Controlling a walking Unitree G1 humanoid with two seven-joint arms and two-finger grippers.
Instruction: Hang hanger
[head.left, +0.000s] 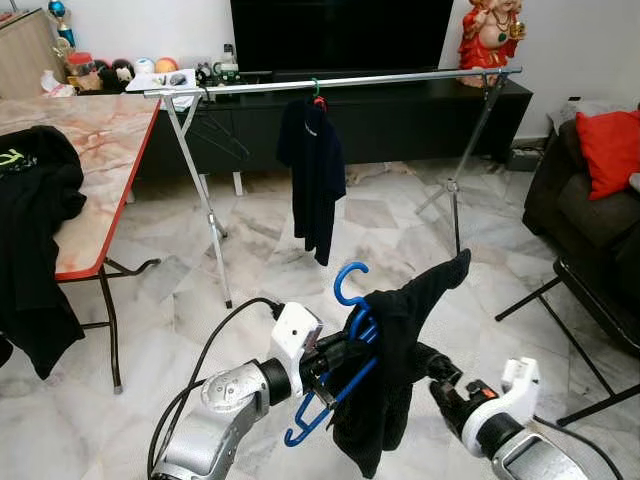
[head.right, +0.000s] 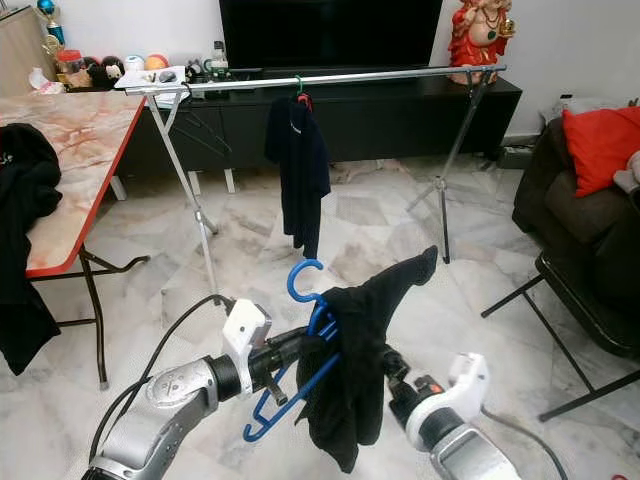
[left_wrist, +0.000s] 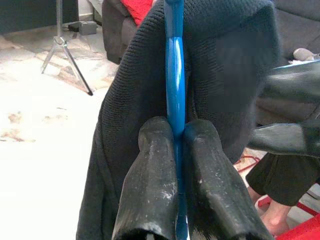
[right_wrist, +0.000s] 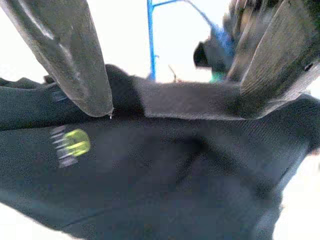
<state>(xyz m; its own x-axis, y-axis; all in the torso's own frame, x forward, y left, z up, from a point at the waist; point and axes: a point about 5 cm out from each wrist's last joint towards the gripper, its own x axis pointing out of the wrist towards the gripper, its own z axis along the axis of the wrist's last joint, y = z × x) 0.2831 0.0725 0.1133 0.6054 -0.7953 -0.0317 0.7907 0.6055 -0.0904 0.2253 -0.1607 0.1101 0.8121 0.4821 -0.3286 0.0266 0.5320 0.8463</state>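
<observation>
A blue plastic hanger carries a black garment draped over it, low in front of me. My left gripper is shut on the hanger's body; in the left wrist view both fingers pinch the blue bar. My right gripper is open just right of the garment, its fingers spread against the black cloth. Ahead stands a silver drying rack with a horizontal rail. A dark blue shirt hangs from the rail on its own hanger.
A marble-topped table with black clothing draped over its edge stands at the left. A dark sofa with a red cushion and a black folding frame are at the right. A TV console lies behind the rack.
</observation>
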